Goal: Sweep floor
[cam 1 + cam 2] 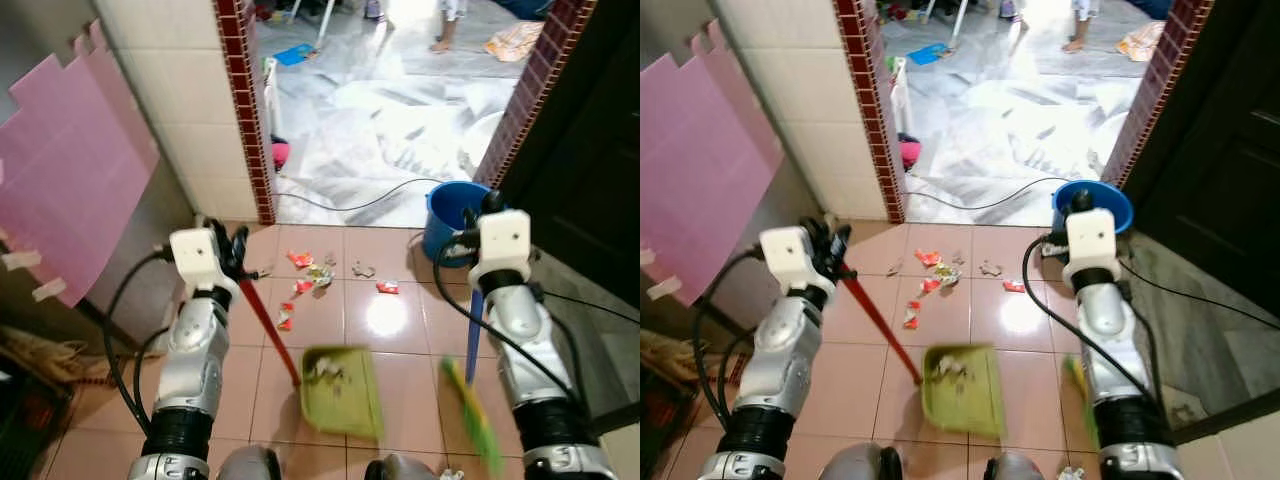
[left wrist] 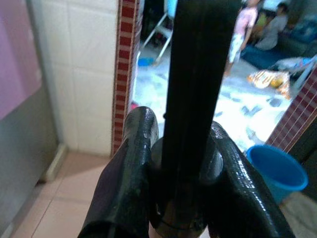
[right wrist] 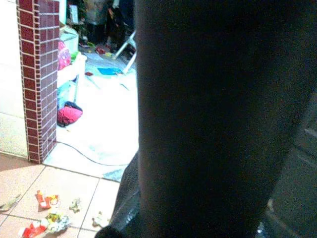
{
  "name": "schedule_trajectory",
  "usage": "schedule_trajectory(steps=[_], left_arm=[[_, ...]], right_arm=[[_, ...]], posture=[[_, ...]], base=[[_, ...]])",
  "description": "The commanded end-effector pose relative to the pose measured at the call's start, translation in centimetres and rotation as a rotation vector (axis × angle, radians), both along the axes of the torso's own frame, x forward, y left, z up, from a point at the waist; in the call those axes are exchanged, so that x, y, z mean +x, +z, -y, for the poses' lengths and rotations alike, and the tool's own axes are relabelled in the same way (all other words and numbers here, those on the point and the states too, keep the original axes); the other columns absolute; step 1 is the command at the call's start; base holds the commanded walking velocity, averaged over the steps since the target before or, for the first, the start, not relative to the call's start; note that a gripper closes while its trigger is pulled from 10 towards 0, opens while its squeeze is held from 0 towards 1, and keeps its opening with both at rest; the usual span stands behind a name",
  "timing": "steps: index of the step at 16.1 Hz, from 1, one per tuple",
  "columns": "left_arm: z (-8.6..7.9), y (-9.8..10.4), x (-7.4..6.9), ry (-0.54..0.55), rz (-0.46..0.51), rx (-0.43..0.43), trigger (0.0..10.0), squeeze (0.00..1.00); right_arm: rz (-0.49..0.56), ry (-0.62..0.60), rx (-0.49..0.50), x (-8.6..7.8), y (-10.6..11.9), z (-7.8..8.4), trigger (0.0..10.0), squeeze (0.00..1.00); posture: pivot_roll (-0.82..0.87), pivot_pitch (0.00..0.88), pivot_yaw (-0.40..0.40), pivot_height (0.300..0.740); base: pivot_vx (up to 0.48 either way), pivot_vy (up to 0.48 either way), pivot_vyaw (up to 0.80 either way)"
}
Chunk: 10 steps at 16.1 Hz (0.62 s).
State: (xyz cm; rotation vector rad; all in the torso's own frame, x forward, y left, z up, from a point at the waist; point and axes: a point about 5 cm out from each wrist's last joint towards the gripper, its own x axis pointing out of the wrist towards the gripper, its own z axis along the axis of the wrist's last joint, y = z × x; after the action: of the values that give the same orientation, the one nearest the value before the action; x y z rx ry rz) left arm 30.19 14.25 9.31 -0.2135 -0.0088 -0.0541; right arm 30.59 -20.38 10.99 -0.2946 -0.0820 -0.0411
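No writing is legible; left pincer [image 1: 236,252] grips the dustpan [image 1: 343,392] handle, right pincer [image 1: 484,212] the broom [image 1: 472,410].

You had open tile between the dustpan [image 1: 343,391] and the scattered wrappers [image 1: 312,277]. Ahead-right, a blue bucket [image 1: 449,216] blocked the doorway's edge; a black cable [image 1: 345,205] crossed the threshold; brick-trimmed walls [image 1: 242,100] narrowed passage.

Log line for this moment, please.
left tool: shut on dustpan handle | right tool: shut on broom | dustpan: some litter in | scraps: on tiles ahead
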Motion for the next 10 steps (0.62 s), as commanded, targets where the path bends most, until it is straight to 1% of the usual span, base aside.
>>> schedule_trajectory(steps=[1,3,6,8,9,10], left_arm=[[0.1,3.4,1.0,-0.006,0.131,-0.028,10.0,0.00],[0.2,5.0,1.5,-0.006,0.180,-0.049,10.0,0.00],[0.3,7.3,1.9,-0.005,0.243,-0.085,10.0,0.00],[0.3,8.5,2.0,-0.005,0.270,-0.104,10.0,0.00],[0.4,9.5,2.1,-0.006,0.296,-0.125,10.0,0.00],[0.4,9.9,2.1,-0.009,0.308,-0.132,10.0,0.00]], right_arm=[[0.077,0.024,-0.024,0.4,1.4,-0.6,10.0,0.00],[0.069,0.032,-0.030,0.4,1.0,-0.9,10.0,0.00],[0.054,0.049,-0.047,0.5,0.4,-1.4,10.0,0.00],[0.050,0.069,-0.057,0.6,0.3,-1.7,10.0,0.00],[0.046,0.076,-0.057,0.6,0.1,-1.8,10.0,0.00],[0.043,0.078,-0.058,0.6,0.0,-1.8,10.0,0.00]], posture=[[-0.06,0.000,0.037,0.740],[-0.06,0.000,0.038,0.740],[-0.06,0.000,0.031,0.740],[-0.06,0.000,0.032,0.740],[-0.06,0.000,0.034,0.740],[-0.06,0.000,0.034,0.740]], base=[[0.416,0.000,0.00],[0.435,0.000,0.00],[0.450,0.000,-0.72],[0.450,0.000,0.00],[0.450,0.000,0.00],[0.450,0.000,0.00]])
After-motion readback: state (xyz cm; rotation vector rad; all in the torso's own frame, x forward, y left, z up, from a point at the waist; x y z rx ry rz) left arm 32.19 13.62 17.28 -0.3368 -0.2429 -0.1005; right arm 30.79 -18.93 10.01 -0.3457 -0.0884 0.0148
